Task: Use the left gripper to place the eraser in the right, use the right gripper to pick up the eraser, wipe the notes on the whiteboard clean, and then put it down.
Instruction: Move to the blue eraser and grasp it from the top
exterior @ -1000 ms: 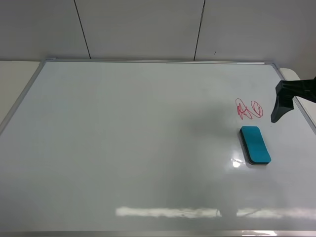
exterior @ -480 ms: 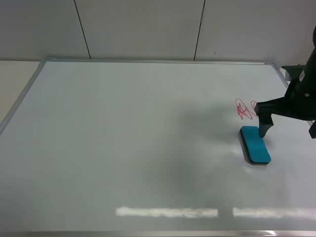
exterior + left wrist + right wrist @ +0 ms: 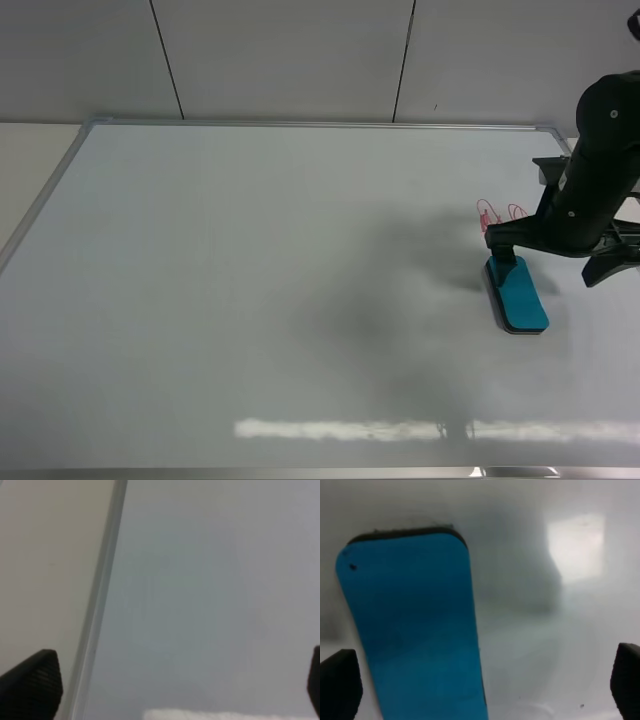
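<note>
The teal eraser (image 3: 519, 296) lies flat on the whiteboard (image 3: 260, 280), at its right side. Just behind it the red notes (image 3: 496, 212) show only in part, with the arm covering the rest. My right gripper (image 3: 552, 262) hangs open over the eraser's far end, one finger (image 3: 505, 251) at the eraser and the other further right. In the right wrist view the eraser (image 3: 415, 630) lies off-centre between the open fingertips (image 3: 338, 682), held by nothing. My left gripper (image 3: 172, 687) is open over the board's silver frame (image 3: 100, 605) and does not show in the high view.
A thin silver frame (image 3: 300, 124) runs round the board. A beige table surface (image 3: 25, 170) lies to its left and a panelled wall (image 3: 290, 60) stands behind.
My right arm has come in from the right edge and moved left and down over the eraser, now hiding part of the notes. The eraser has not moved.
</note>
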